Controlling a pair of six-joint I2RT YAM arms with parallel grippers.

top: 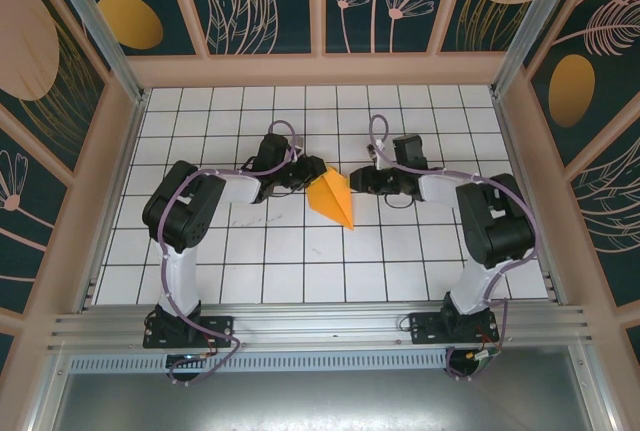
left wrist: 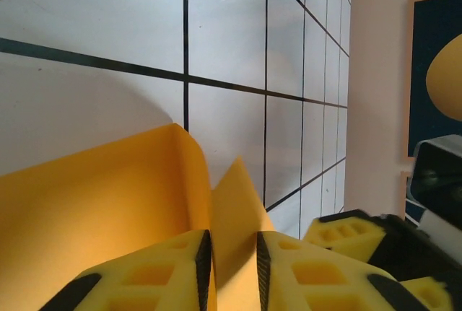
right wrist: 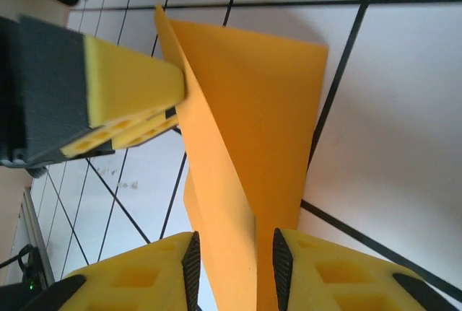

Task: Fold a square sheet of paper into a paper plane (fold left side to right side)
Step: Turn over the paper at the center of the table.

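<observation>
Left gripper [left wrist: 234, 260]: jaws narrow around raised flap of thin bright orange paper plane [top: 333, 199], pinch uncertain. Right gripper [right wrist: 234, 260] part-open astride it. Likely light, floppy, easily creased; hold at folded edges.

**Robot lab test cell, pretty clearly**

Take the white tabletop [top: 200, 251] with its black grid lines as the anchor. At its near edge a left arm [top: 185, 206] and a right arm [top: 495, 216], both black-and-white robot arms, are bolted onto an aluminium rail [top: 320, 326]. Lilac cables [top: 374, 134] loop along them. On the other three sides of the tabletop, light wooden frames [top: 320, 71] hold dark teal panels [top: 350, 31] printed with orange ovals and line-drawn plants. It reads as a boxed-in rig rather than a home. Just nearer than the rail lies a grey metal sheet [top: 320, 401].
</observation>
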